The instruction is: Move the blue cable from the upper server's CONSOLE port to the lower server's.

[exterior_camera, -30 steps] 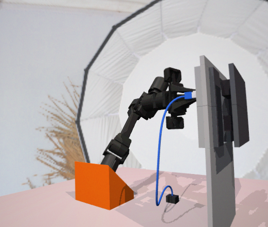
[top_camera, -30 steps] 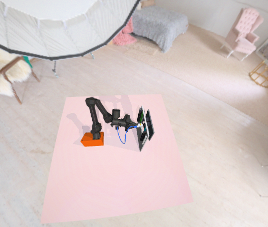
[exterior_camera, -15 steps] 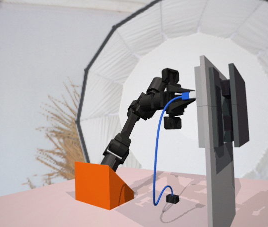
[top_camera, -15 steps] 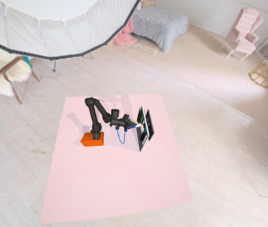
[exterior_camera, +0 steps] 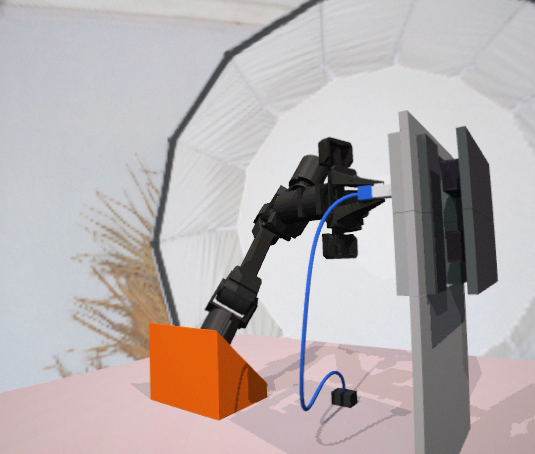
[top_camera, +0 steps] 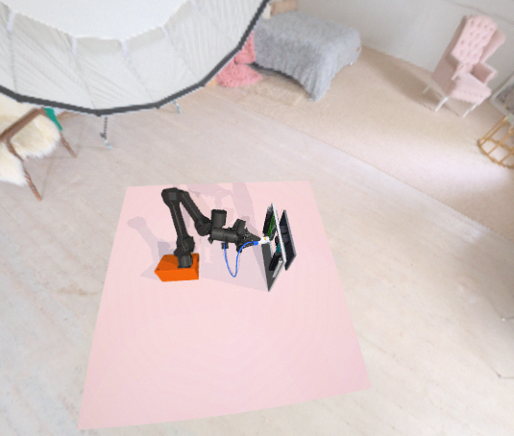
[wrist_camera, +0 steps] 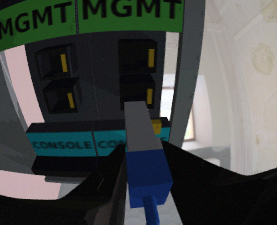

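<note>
My gripper (top_camera: 260, 240) (exterior_camera: 381, 191) (wrist_camera: 142, 149) is shut on the plug (top_camera: 256, 243) (exterior_camera: 365, 192) (wrist_camera: 149, 171) of the blue cable (top_camera: 233, 276) (exterior_camera: 306, 280) (wrist_camera: 151, 211). The plug has a blue rear and a pale front. In the exterior view it stands level at the upper half of the upright server panel (exterior_camera: 417, 360), its front close to the face; contact is unclear. In the wrist view its front overlaps the right-hand column of ports, beside a yellow contact (wrist_camera: 157, 125), and covers part of the right CONSOLE label (wrist_camera: 104, 144). The left CONSOLE label (wrist_camera: 63, 144) shows uncovered.
Dark ports with yellow contacts lie between the CONSOLE labels and the green MGMT labels (wrist_camera: 35, 21). The cable hangs in a loop to a small black block (exterior_camera: 344, 397). The arm stands on an orange base (top_camera: 178, 273) (exterior_camera: 185, 372). Dark plates (top_camera: 288, 240) (exterior_camera: 480, 215) stand behind the panel.
</note>
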Robot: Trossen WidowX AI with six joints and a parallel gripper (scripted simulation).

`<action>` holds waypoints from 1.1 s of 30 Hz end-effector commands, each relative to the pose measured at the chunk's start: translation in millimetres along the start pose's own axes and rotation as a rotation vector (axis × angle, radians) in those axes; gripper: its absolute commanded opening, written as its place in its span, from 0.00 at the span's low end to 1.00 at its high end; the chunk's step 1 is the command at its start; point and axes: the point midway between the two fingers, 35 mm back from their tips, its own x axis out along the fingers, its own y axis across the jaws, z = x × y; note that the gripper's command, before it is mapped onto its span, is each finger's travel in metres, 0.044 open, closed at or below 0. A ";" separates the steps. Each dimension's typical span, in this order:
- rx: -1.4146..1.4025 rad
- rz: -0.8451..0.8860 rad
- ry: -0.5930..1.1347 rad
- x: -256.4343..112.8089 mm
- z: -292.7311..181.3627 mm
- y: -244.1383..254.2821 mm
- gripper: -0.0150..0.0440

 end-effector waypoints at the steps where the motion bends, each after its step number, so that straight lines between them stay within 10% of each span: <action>1: -0.002 0.001 0.001 -3.3 -1.0 0.8 0.25; 33: 0.002 -0.003 0.013 0.9 -0.6 88.2 0.25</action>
